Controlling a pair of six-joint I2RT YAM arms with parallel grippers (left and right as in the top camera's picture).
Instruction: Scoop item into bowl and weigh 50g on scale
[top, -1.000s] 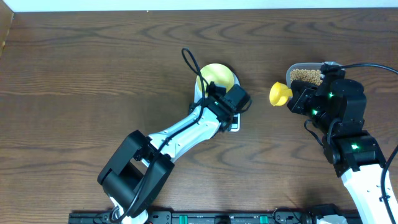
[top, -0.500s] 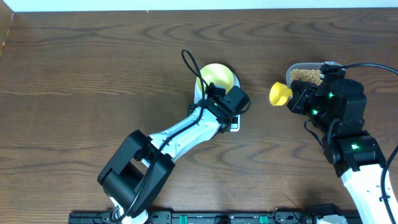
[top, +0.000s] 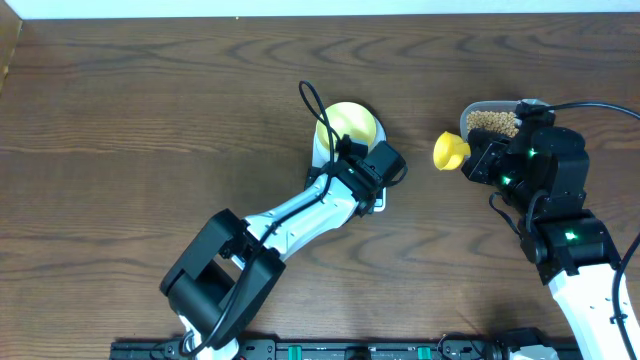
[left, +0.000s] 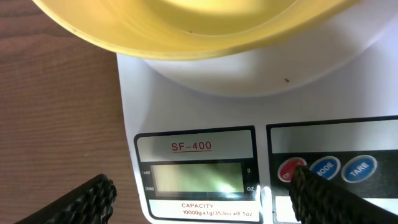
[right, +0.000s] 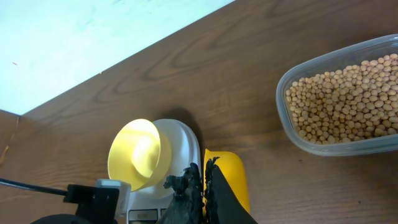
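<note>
The pale-yellow bowl (top: 347, 122) stands empty on the white scale (top: 322, 152). In the left wrist view the bowl (left: 186, 25) fills the top, and the scale's display (left: 196, 177) shows no digits. My left gripper (left: 202, 202) is open and hangs low over the scale's front; its right fingertip (left: 323, 196) lies at the red button (left: 287, 168). My right gripper (right: 203, 186) is shut on the handle of a yellow scoop (right: 227, 177), to the right of the scale. The beans (right: 345, 96) lie in a clear tub (top: 490, 120).
The left arm (top: 290, 215) runs diagonally from the table's front up to the scale. A black cable loops just left of the bowl (top: 305, 100). The right arm's body (top: 545, 180) sits beside the tub. Bare brown wood stretches to the left (top: 130, 120).
My left gripper has shifted slightly to the right over the scale's front. The right arm and the scoop have not moved.
</note>
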